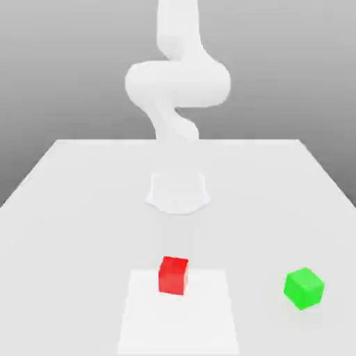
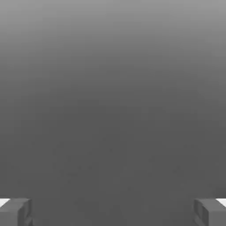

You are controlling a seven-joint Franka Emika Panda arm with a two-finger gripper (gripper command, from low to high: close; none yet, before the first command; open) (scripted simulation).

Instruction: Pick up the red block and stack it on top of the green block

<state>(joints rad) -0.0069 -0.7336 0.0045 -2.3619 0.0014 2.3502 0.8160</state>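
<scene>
Arm raised at table's [image 1: 83, 181] 12 o'clock; end effector [image 2: 113, 212] spread wide, holding nothing, likely readying for descent; red block [image 1: 173, 275] near 6 o'clock, green block [image 1: 304, 288] well apart toward 4 o'clock.

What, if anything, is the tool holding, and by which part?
Nothing. The tool is open; the red block and green block rest apart on the table.

The red block [image 1: 173, 275], a small matte cube, is seen lower centre of the exterior view. The green block [image 1: 304, 288], equally small and turned slightly, is set well apart at lower right.
</scene>
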